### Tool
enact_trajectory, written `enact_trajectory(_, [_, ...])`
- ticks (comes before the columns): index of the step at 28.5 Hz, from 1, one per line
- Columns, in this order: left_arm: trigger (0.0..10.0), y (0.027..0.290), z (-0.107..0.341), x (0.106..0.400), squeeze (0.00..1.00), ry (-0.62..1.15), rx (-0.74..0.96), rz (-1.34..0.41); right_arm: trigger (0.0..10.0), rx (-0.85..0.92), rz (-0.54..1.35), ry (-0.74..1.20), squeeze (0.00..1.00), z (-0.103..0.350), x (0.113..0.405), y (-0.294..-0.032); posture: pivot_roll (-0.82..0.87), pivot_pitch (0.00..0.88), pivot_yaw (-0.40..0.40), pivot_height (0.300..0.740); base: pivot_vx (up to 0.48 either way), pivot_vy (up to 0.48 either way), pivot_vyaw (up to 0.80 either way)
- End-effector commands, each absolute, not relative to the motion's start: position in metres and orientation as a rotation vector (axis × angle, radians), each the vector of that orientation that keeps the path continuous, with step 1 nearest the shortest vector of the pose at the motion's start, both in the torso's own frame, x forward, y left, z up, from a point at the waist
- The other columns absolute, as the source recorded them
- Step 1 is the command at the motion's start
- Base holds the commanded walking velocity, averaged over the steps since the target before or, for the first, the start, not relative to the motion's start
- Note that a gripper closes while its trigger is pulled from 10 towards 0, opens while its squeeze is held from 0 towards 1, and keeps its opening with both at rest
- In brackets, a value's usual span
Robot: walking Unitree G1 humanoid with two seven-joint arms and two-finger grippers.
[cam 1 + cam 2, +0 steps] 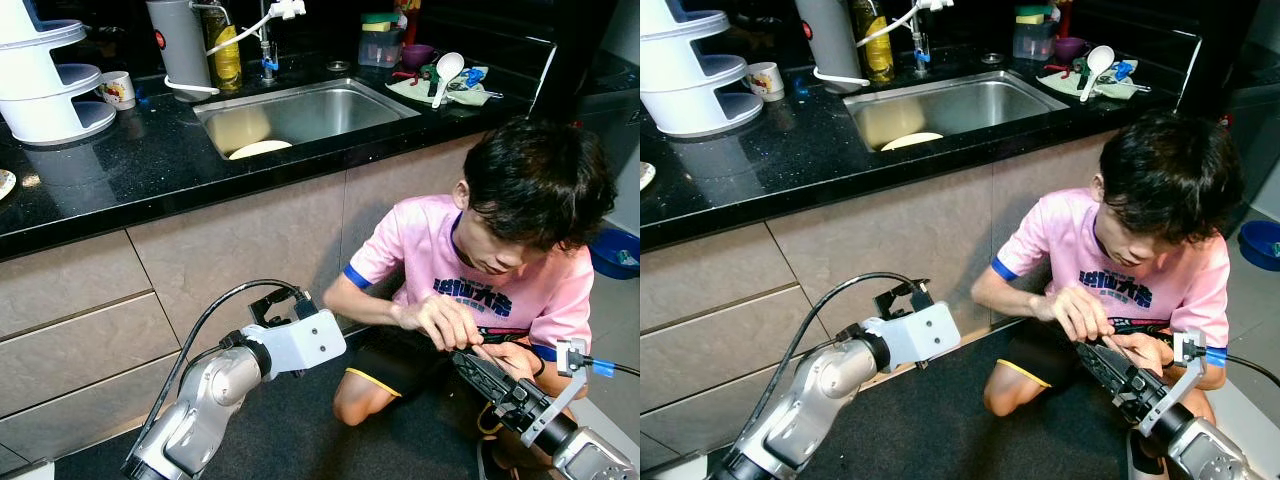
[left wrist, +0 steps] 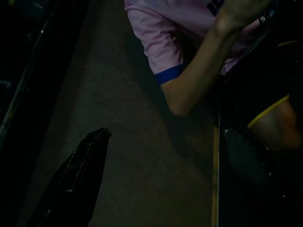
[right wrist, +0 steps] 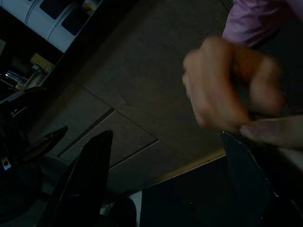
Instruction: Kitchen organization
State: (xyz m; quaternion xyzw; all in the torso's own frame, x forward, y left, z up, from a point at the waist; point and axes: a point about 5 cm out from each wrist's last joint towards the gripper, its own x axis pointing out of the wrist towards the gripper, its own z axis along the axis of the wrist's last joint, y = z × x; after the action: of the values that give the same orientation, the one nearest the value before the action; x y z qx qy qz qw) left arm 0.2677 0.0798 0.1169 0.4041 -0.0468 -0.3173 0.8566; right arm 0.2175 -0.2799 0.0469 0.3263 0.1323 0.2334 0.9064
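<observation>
Kneeling on the floor in front of the sink (image 1: 300, 115), a person (image 1: 500, 260) in a pink shirt has both hands on the right pincer (image 1: 480, 372), fingers (image 1: 440, 322) working at its black tips. Through the right wrist view its two fingers stand well apart, released, nothing between them but the blurred hand (image 3: 222, 85) just beyond. The left pincer (image 1: 285, 300) is held out toward the cabinet fronts (image 1: 250, 240) below the sink, also spread wide and empty, by its own wrist view.

Nothing of the kitchen work looks begun, I'd say; the robot seems to be getting adjusted first. The things likely to need tidying sit up on the black tabletop (image 1: 130, 170) around the sink: a pale plate (image 1: 260, 149) lying inside the basin, a small patterned cup (image 1: 118, 89) to the sink's left beside a white tiered stand (image 1: 45, 80), and a white spoon (image 1: 446, 70) on a cloth to the sink's right.

The plate looks stiff, breakable and probably wet, so slippery; the rim is the place to pinch it. The cup seems light and is best taken across its wall or handle.
</observation>
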Motion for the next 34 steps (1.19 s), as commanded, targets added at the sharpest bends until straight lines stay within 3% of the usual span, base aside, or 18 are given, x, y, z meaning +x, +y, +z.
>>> enact_trajectory(1, [10.0, 0.0802, 0.1117, 0.2672, 0.00, -0.076, 0.861, -0.675, 10.0, 0.674, 0.487, 0.272, 0.00, 0.0455, 0.2192, -0.2758, -0.03, 0.000, -0.012, 0.740, 0.000, 0.000, 0.00])
enact_trajectory(34, [10.0, 0.0788, 0.1086, 0.2652, 0.00, -0.074, 0.860, -0.675, 10.0, 0.671, 0.497, 0.272, 0.00, 0.0455, 0.2211, -0.2747, -0.04, 0.000, -0.016, 0.740, 0.000, 0.000, 0.00])
